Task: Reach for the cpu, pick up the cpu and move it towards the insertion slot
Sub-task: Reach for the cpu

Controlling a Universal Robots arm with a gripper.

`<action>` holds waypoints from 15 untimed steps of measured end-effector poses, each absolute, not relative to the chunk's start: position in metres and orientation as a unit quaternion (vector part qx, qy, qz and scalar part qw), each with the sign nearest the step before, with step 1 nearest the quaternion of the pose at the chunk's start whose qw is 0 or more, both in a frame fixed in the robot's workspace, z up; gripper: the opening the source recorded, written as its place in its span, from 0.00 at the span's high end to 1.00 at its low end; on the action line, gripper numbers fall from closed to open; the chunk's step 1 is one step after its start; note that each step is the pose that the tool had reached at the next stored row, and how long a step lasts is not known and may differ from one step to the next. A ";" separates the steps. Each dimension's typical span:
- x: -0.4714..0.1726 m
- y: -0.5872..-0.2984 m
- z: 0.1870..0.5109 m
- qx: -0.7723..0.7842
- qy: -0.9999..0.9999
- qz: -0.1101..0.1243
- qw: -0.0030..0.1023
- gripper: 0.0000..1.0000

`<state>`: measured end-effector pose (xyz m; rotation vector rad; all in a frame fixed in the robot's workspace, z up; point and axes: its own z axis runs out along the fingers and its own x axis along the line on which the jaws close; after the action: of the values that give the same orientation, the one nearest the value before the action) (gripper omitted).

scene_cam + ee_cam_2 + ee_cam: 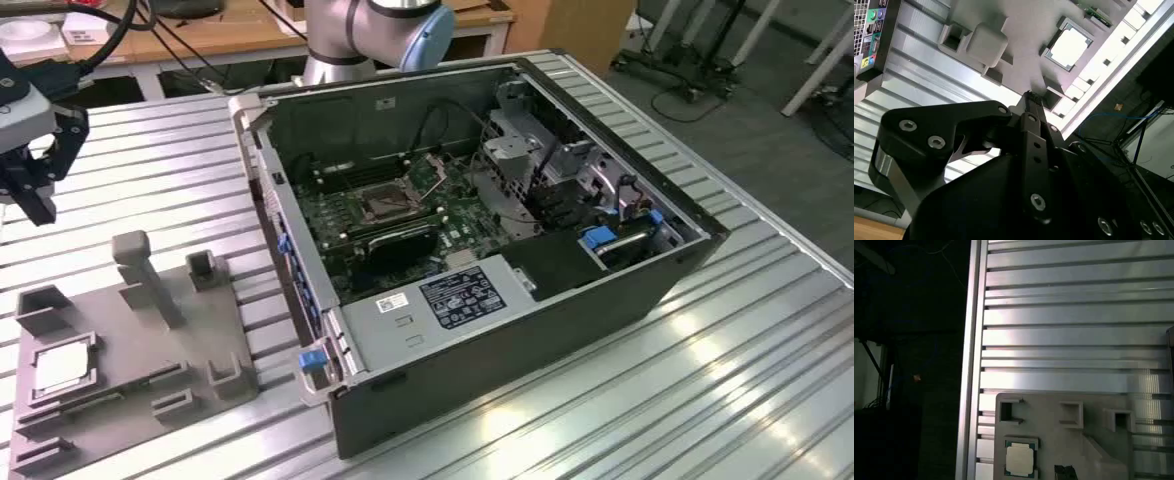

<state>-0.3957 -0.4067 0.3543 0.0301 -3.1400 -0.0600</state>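
The cpu (1019,460) had a silvery, satin metal face; the fixture (1054,445) looked matt grey plastic, the ribbed worktop (1064,315) bright bare metal (glaring in stripes).

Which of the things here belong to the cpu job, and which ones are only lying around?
Belong to the job: cpu, insertion slot, gripper, grey fixture block holding the cpu, computer case.
Only lying around: black heatsink block, slatted table.
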 end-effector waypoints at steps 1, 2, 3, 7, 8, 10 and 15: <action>-0.396 -0.407 0.354 0.010 -1.000 -0.019 0.000 0.89; -0.396 -0.407 0.354 0.010 -1.000 -0.019 0.000 0.89; -0.396 -0.407 0.354 0.010 -1.000 -0.019 0.000 0.89; -0.397 -0.407 0.354 0.009 -1.000 -0.019 0.000 0.89; -0.397 -0.407 0.354 0.010 -1.000 -0.019 0.000 0.89; -0.397 -0.407 0.354 0.010 -1.000 -0.019 0.000 0.89; -0.397 -0.407 0.354 0.010 -1.000 -0.019 0.000 0.89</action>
<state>-0.3973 -0.4067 0.3544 0.0301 -3.1400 -0.0600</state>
